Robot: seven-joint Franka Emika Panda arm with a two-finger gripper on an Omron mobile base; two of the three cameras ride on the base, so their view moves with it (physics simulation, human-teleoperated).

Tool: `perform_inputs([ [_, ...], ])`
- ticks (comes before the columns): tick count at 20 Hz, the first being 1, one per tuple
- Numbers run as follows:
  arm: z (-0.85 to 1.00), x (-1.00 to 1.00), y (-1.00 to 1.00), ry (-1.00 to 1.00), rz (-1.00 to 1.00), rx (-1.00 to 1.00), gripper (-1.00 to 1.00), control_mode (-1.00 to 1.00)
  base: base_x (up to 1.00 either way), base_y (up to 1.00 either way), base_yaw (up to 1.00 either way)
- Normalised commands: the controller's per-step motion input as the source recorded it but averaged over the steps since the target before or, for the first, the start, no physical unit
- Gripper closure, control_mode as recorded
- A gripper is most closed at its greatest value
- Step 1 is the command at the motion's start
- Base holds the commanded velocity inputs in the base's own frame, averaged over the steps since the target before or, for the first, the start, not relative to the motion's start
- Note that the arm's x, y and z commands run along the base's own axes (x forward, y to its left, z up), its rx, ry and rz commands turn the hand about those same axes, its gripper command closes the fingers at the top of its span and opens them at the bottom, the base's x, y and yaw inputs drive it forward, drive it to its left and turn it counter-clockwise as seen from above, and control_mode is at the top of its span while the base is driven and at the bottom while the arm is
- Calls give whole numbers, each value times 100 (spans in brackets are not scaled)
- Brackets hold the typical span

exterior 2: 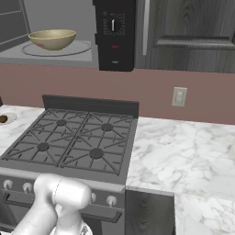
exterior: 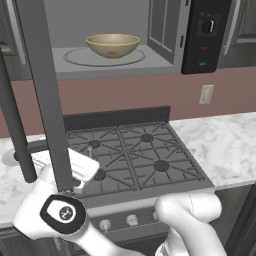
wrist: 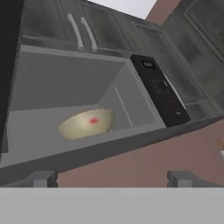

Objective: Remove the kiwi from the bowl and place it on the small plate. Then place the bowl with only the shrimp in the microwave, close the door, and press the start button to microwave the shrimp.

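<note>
Two steps remain, I judge: shutting the door and pressing start. Left of the jaws the door stands swung open, its edge and bar handle close by the hand. Ahead and above the gripper, whose jaws are spread wide and hold nothing, the bowl with the shrimp sits inside the microwave. Rightward lies the control panel. The next move calls for pushing the door closed.

Tan bowl – orange shrimp inside – sits in open microwave.
</note>
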Motion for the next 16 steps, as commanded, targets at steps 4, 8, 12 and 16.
perform_inputs([
  [4, -8, 0, 79, -1, 0, -2, -100, -100, 0, 0, 0],
  [8, -21, 4, 95, 0, 0, -4, -100, -100, 0, 0, 0],
  [12, -24, 11, 90, -1, 0, -5, -100, -100, 0, 0, 0],
  [16, 3, 0, 64, -24, 0, -7, -100, -100, 0, 0, 0],
])
